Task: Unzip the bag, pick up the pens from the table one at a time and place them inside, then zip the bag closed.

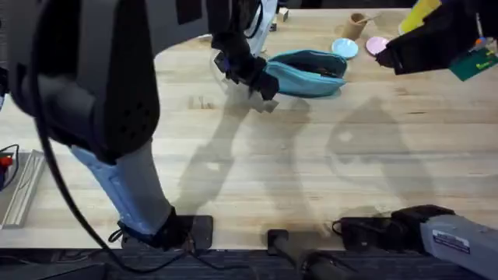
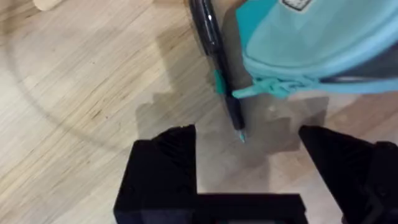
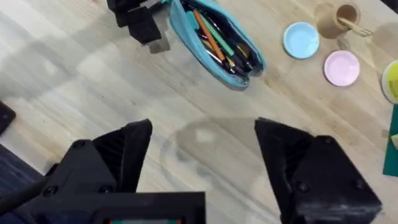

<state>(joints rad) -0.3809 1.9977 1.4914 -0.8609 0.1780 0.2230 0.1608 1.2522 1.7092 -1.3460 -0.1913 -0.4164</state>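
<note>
Teal bag [image 1: 307,73] lying on the tabletop [image 1: 257,179], zipper open along its length. Inside the bag in the right wrist view [image 3: 214,40]: an orange pen [image 3: 208,34] among several others, green and dark ones, bunched together along the opening.

Left pincer [image 1: 261,82] lowered right at the end of the bag, fingers spread wide, nothing held. From the left wrist view, pincer [image 2: 249,146] poised just above the tabletop [image 2: 81,93], with a black pen [image 2: 217,62] lying on the wood just beside the bag [image 2: 311,43], its tip pointing into the gap between the two black fingers [image 2: 165,162]. Teal zipper pull cord [image 2: 267,88] trailing from the end of the bag, across the pen.

Right pincer [image 3: 202,162] well apart from the bag, raised above bare tabletop [image 3: 74,74], open wide and empty.

Beyond the bag, near its far end: a round light-blue dish [image 3: 301,40], a pink dish [image 3: 341,67] just beside it, and a small wooden cup [image 3: 339,18].
</note>
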